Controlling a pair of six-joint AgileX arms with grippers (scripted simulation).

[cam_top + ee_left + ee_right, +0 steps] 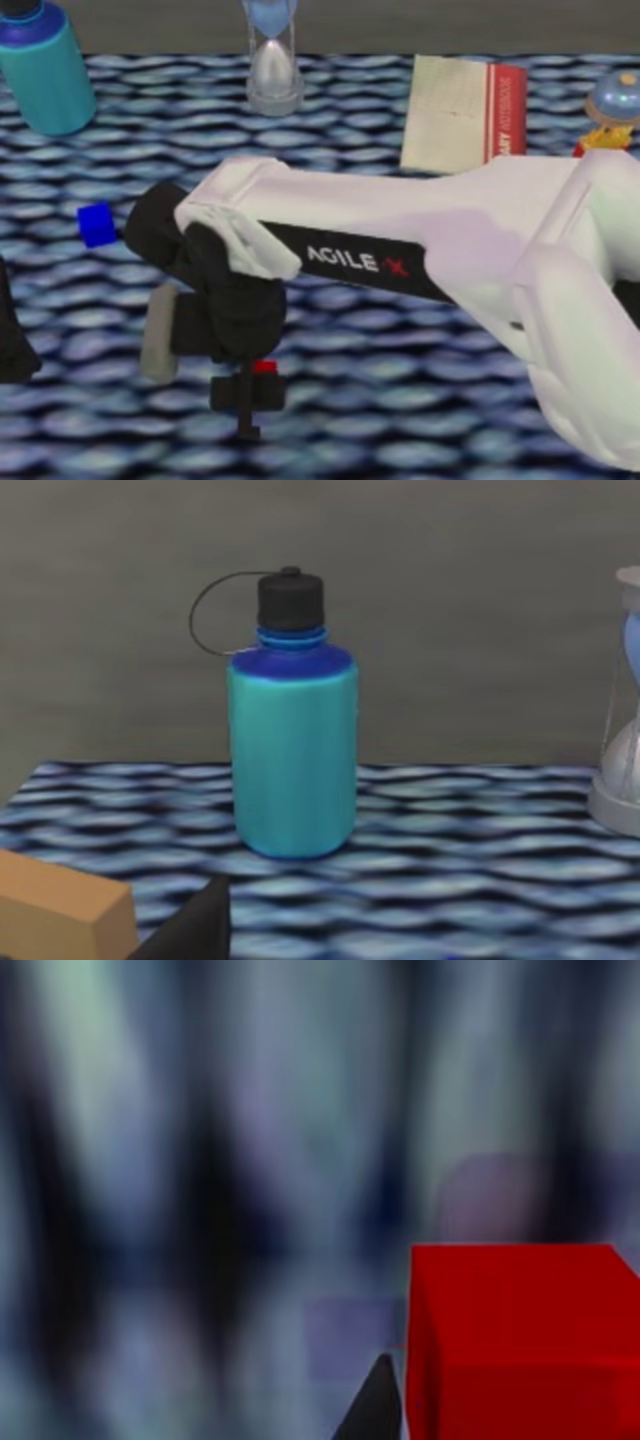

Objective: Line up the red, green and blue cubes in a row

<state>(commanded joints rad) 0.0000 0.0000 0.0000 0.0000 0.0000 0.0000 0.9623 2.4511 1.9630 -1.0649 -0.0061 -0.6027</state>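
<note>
No row yet, as far as I can see. Blue cube sits alone on the surface, just beyond the black wrist of the right arm, well apart from the red cube. Green cube isn't in any view, maybe under the arm, can't tell. So lining-up is mostly still to do, I'd say. Right end effector is reached far across toward the left side, pointing down, w/ the red cube right at its fingers; wrist cam shows the red cube huge and close, one dark fingertip touching or just beside it. Looks like it's gripped narrow on red, prob carrying or placing it. Left end effector is parked at the left edge, away from the blue cube; its opening, can't tell.
</note>
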